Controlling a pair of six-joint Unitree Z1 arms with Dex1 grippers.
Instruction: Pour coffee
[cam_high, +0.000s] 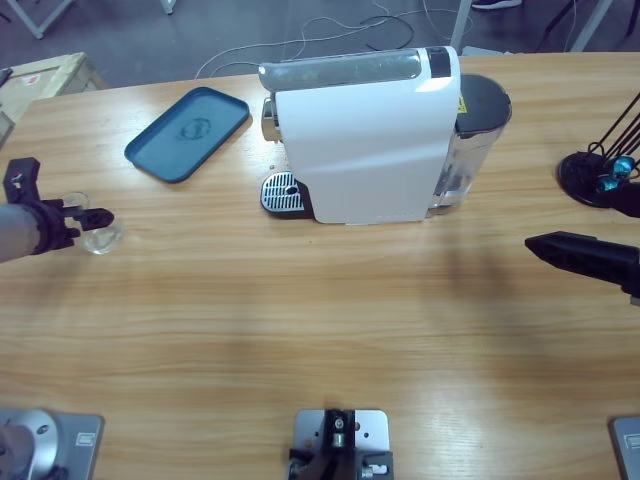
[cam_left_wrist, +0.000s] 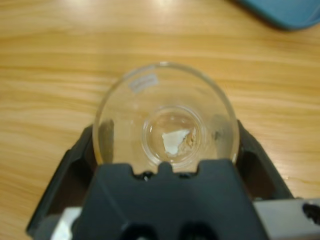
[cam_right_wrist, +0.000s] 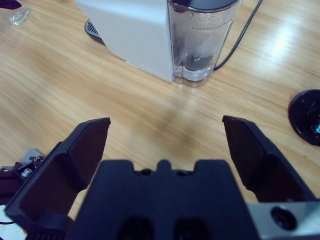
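In the left wrist view the left pincer (cam_left_wrist: 165, 150) is clamped on a small clear drinking glass (cam_left_wrist: 165, 117), one black jaw pressing each side of its wall. Looking down into the glass, I see only a pale scrap of reflection at its base; no amber coffee is visible in it, so whether any liquid is there I cannot tell. In the high view this glass (cam_high: 101, 236) sits on the long wooden worktop (cam_high: 300, 320) at the left edge of the frame, well apart from the large white boxy coffee machine with a grey top (cam_high: 365, 140) at upper centre.

The right pincer (cam_right_wrist: 165, 137) hangs with jaws wide apart and nothing between them, at the right edge of the high view (cam_high: 540, 247).

By my judgement the task is at its start: the glass is gripped but not yet under the machine's spout, above the round metal drip grille (cam_high: 282, 192), and nothing appears poured.

The wide middle band of worktop between glass and grille is bare, giving open room for a slide or carry. Farther back, a dark blue rounded plastic tray (cam_high: 187, 132) lies in the upper left, close to the worktop's far edge; a black round stand (cam_high: 597, 178) sits at the upper right.
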